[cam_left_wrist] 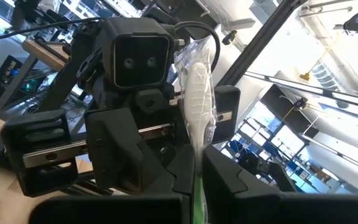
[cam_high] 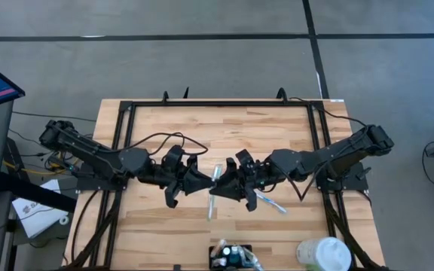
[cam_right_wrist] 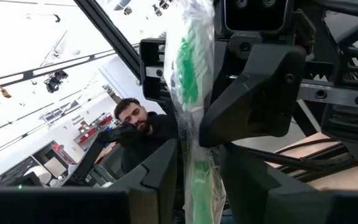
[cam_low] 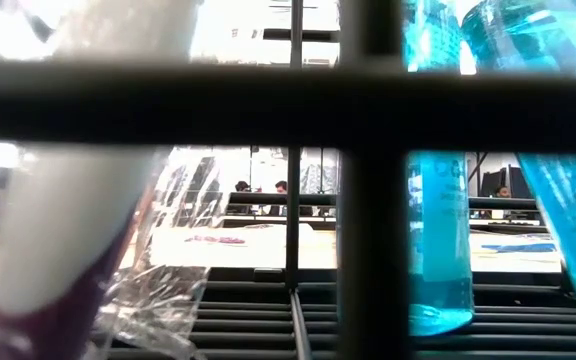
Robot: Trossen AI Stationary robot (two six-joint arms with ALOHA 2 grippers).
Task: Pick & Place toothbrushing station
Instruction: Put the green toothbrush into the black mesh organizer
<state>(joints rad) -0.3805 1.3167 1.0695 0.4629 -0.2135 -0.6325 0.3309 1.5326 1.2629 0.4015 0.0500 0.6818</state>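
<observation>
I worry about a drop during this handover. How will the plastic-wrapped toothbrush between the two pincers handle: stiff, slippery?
The toothbrush likely stays stiff, standing straight between the left pincer and right pincer. Its crinkled clear wrapper looks slick, so it may slide. It seems light, being so thin.

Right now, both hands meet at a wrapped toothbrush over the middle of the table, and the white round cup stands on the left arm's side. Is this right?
Not fully. The high view shows the white round cup on the right arm's side. The rest holds: left hand and right hand meet at the wrapped toothbrush over the middle.
</observation>
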